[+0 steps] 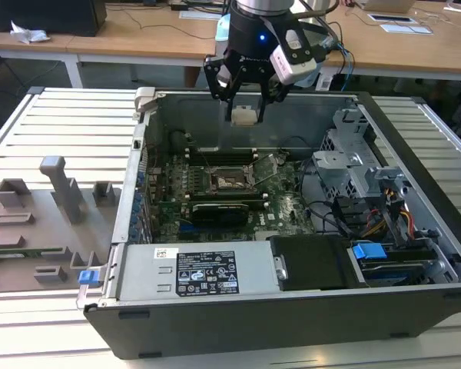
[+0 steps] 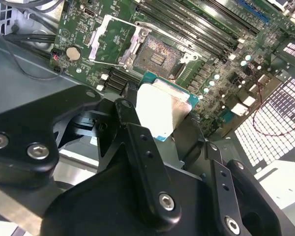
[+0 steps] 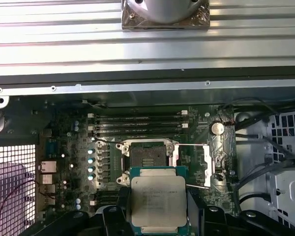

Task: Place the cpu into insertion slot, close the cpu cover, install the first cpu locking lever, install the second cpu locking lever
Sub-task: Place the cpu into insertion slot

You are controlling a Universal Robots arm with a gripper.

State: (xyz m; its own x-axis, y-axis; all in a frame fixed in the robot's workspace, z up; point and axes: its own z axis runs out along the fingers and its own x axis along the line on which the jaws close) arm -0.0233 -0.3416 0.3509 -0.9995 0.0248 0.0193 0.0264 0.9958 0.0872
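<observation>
We see the gripper (image 1: 244, 108) clamped on the cpu (image 3: 159, 200) by its edges, hanging above the open insertion slot (image 3: 148, 156) — not yet seated. We judge the chip light, stiff and fragile — best gripped at the rim.

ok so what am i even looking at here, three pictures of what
A robot arm working inside an open computer case. The exterior view is shot from off the arm; both wrist views come from cameras riding on the arm, looking past its gripper. The gripper holds the cpu, a small silvery square chip, above the green board. Below it sits the slot, empty, with its metal cover swung open beside it.
</observation>
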